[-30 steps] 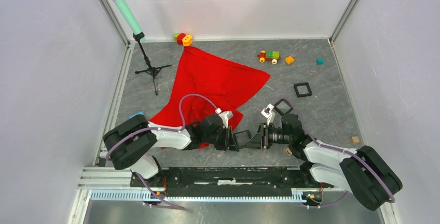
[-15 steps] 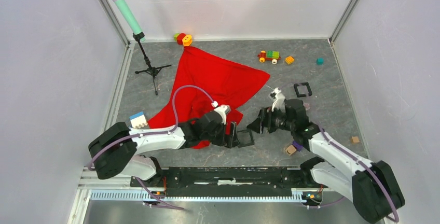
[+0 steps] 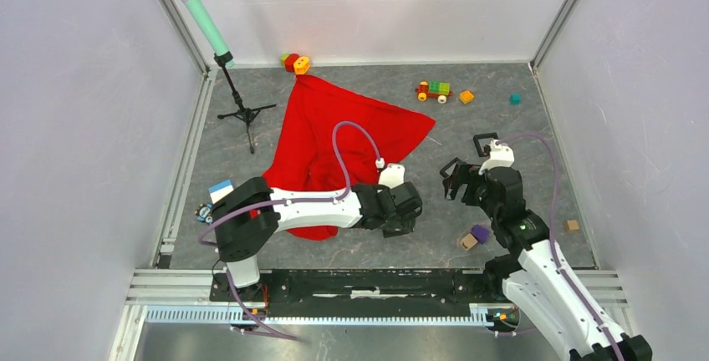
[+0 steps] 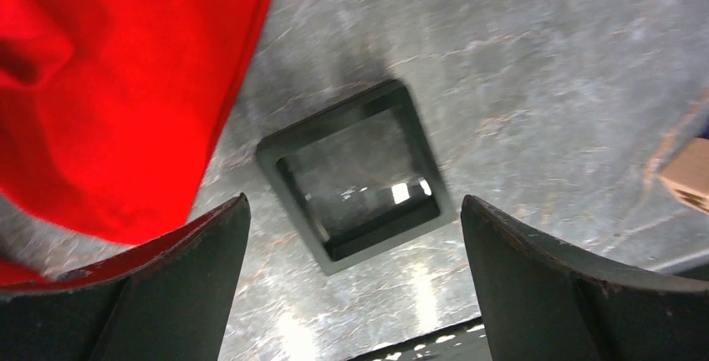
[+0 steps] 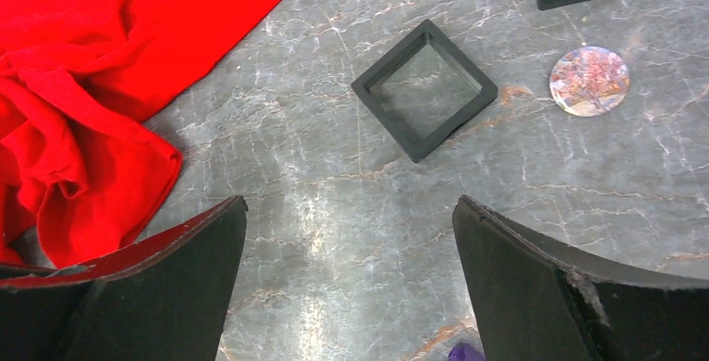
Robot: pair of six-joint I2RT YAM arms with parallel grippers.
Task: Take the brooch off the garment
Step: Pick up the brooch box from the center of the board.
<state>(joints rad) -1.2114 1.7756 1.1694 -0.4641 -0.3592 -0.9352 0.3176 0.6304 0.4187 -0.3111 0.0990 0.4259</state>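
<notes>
Both wide open, nothing held. My left pincer [image 4: 353, 211] hangs over black frame [image 4: 372, 248], garment [image 4: 117, 85] hem just beside it. My right pincer [image 5: 350, 204] over bare bench [image 5: 535, 177], loads of room. Brooch [image 5: 589, 81] lies flat on bench near second frame [image 5: 385, 123], well apart from garment. Bench shows through both frames.

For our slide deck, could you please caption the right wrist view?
Open right gripper facing a black square frame, round brooch on the table beside it, red garment left.
</notes>
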